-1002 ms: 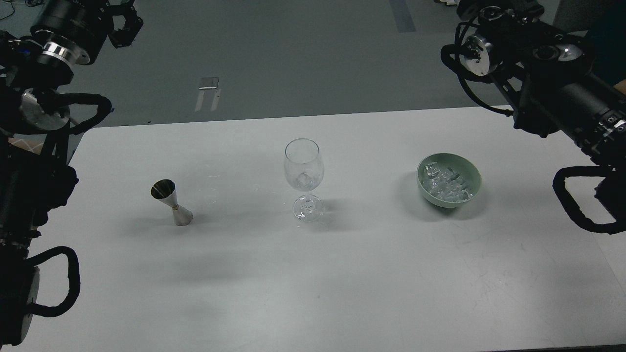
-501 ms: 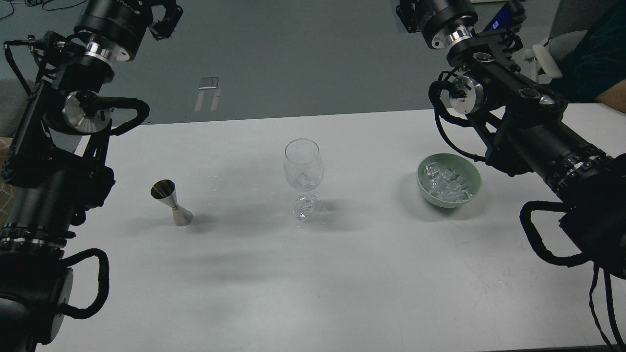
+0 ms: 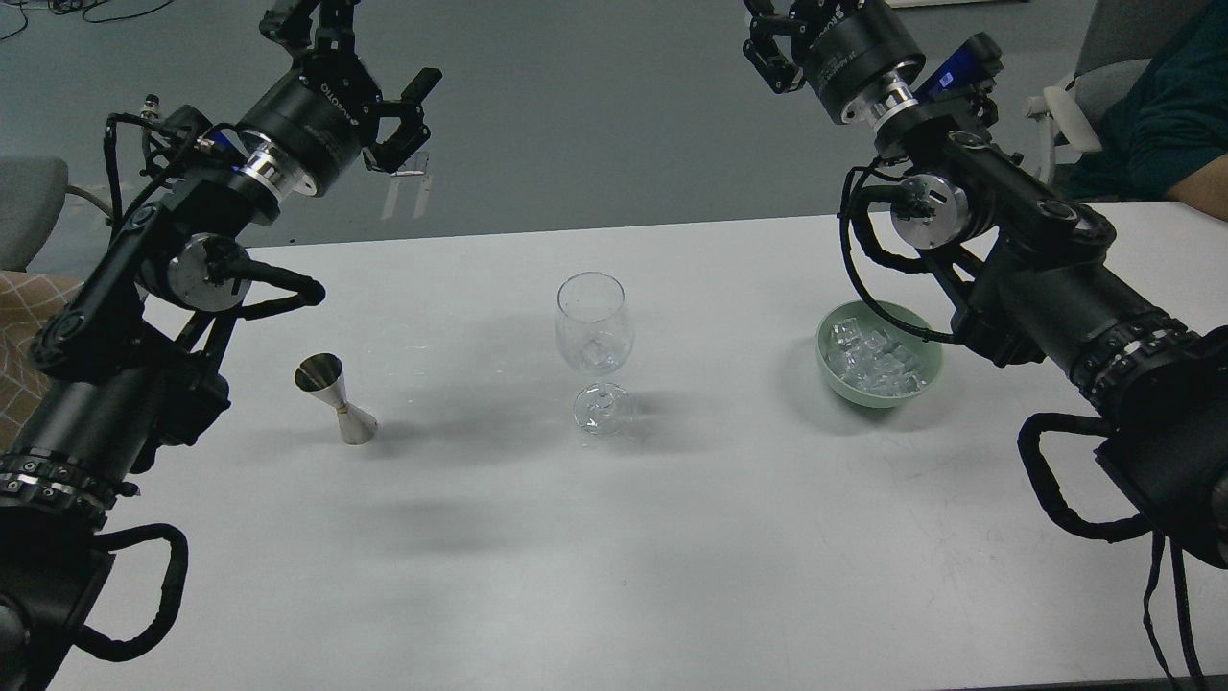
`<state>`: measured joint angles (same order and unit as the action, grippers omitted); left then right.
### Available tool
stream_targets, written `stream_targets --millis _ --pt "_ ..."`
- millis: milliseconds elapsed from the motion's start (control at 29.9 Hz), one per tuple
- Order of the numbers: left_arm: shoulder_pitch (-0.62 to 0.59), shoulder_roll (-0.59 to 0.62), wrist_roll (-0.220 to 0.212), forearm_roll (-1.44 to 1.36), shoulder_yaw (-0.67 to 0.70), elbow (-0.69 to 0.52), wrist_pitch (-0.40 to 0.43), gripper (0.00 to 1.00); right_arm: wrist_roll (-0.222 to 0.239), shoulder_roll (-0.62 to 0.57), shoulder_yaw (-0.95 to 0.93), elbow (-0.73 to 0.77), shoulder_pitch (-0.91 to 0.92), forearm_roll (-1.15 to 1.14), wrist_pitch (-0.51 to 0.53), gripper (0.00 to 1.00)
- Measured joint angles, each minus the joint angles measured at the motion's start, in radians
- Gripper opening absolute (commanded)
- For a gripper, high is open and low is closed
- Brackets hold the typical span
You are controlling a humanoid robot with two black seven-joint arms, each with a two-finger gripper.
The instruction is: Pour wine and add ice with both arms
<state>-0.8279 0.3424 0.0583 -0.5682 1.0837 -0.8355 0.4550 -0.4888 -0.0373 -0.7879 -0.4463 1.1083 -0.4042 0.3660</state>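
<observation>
A clear stemmed glass (image 3: 595, 331) stands upright mid-table with one ice cube (image 3: 601, 354) in its bowl; I cannot make out any wine in it. More ice (image 3: 878, 365) fills a pale green bowl (image 3: 830, 360) to the right. A steel jigger (image 3: 336, 398) stands to the left. My left gripper (image 3: 372, 58) hangs high over the far left table edge, open and empty, well above and behind the jigger. My right gripper (image 3: 772, 34) is high at the top edge, behind the bowl, partly cut off by the frame.
The white table (image 3: 614, 557) runs from the far edge (image 3: 576, 230) toward me. A person's arm (image 3: 1166, 125) and a chair are at the far right. My thick arm links and cable loops flank both sides of the table.
Both arms have swung inward. The left gripper has moved right and now shows its spread fingers. The right wrist has shifted left. The glass, jigger and bowl have not moved.
</observation>
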Motion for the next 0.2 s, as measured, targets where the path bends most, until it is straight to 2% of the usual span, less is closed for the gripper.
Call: stream_targets --millis 200 --pt "-0.007 0.009 -0.006 0.065 -0.004 0.027 0.018 0.98 0.0 -0.004 0.0 0.0 -0.002 0.013 0.01 1.0"
